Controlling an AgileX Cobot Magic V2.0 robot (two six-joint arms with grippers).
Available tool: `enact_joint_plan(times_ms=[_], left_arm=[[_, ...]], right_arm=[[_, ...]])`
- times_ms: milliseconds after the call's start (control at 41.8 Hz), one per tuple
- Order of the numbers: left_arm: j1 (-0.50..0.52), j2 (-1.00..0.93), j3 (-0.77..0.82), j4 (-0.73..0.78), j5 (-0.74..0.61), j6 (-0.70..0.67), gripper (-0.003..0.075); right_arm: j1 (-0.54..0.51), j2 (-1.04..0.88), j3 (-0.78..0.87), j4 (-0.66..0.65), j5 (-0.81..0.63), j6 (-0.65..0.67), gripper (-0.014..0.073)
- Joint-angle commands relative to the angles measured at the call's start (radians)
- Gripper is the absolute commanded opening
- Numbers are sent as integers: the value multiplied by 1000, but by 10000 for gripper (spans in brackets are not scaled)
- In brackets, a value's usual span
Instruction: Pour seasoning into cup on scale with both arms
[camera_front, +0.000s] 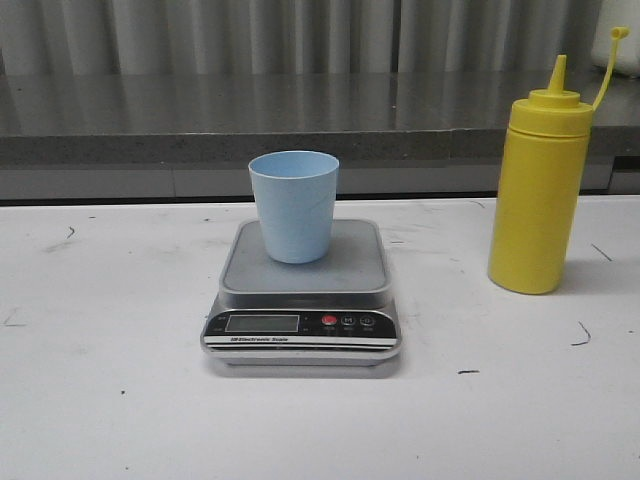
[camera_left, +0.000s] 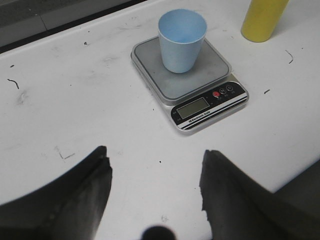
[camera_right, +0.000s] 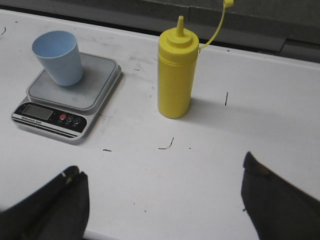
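Both claws hang wide apart, empty: left gripper, right gripper. Yellow squeeze bottle upright at 3 o'clock of the scale, tip cover off. Blue cup sits on platform, rear of centre. Risks: tall bottle toppling on a high pinch; nudged cup sliding off.

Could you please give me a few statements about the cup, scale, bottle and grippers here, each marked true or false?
1. The light-blue cup stands upright on the scale. True.
2. The yellow squeeze bottle lies on its side. False: it stands upright on the table, to the scale's right.
3. The bottle's tip cover is off the nozzle. True.
4. The right gripper holds the bottle. False: it is open and apart from the bottle.
5. The left gripper is open. True.
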Motion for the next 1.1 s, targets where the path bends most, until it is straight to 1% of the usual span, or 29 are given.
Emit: enact_joint_plan(times_ms=[0,239,311,383,431,479,550,622,670,742,1077], left_arm=[[5,2,-25,-6,-66,-3,386],[5,2,-25,-13,-66,-3,386],[5,2,-25,-29,-68,-3,386],[5,2,-25,-41,-68,-3,384],[5,2,-25,-45,-68,-5,362],[5,2,-25,-52,-68,-5,317],[5,2,-25,-62,-68,-5,227],[5,2,-25,-62,-68,-5,127],[5,2,-25,-62,-68,-5,60],[5,2,-25,-62,-68,-5,-21],[5,2,-25,-62,-68,-5,-20]], right_arm=[[2,-2,-33,-1,-25,-11,636],[2,-2,-33,-1,-25,-11,633],[2,-2,-33,-1,-25,-11,604],[2,-2,-33,-1,-25,-11,516],[2,-2,-33,-1,-25,-11,413],[2,-2,-33,-1,-25,-10,315],[2,-2,-33,-1,-25,-10,182],[2,-2,-33,-1,-25,-10,70],[2,-2,-33,-1,-25,-10,3],[2,-2,-33,-1,-25,-10,-71],[2,-2,-33,-1,-24,-10,-67]])
